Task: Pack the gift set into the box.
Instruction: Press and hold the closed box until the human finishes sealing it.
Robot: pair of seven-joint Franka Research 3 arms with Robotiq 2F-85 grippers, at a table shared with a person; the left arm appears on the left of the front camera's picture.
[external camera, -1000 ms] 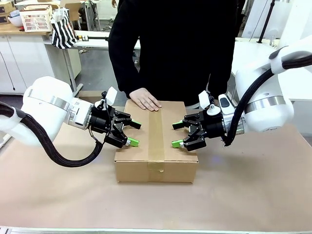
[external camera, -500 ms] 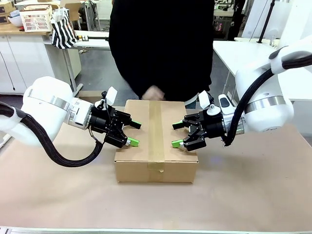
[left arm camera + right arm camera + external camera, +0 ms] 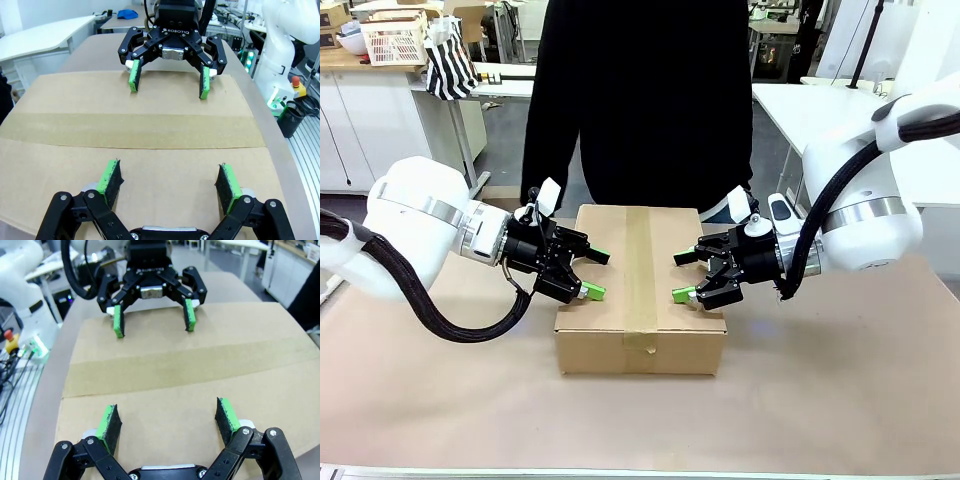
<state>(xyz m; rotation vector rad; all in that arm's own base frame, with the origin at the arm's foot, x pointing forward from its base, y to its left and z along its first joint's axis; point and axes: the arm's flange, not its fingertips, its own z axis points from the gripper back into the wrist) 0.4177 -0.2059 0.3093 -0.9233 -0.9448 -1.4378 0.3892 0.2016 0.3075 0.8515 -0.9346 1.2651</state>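
Note:
The box (image 3: 640, 290) sits mid-table, flaps down, with a strip of brown tape (image 3: 640, 275) running along its top seam. The gift set is hidden from every view. My left gripper (image 3: 592, 273) hovers open just over the box's left top edge, nothing between its green pads. My right gripper (image 3: 684, 277) hovers open over the right top edge, facing the left one. In the left wrist view my own gripper (image 3: 170, 181) spreads above the box top (image 3: 135, 130). The right wrist view shows that gripper (image 3: 169, 424) open above the cardboard (image 3: 170, 365).
A person in black (image 3: 640, 100) stands at the far side behind the box, hands off it. Brown paper covers the table (image 3: 840, 390). White tables and shelves stand in the background.
The person's hand, resting on the box's far edge a second ago, has lifted off and gone out of sight. Both grippers have stayed where they were.

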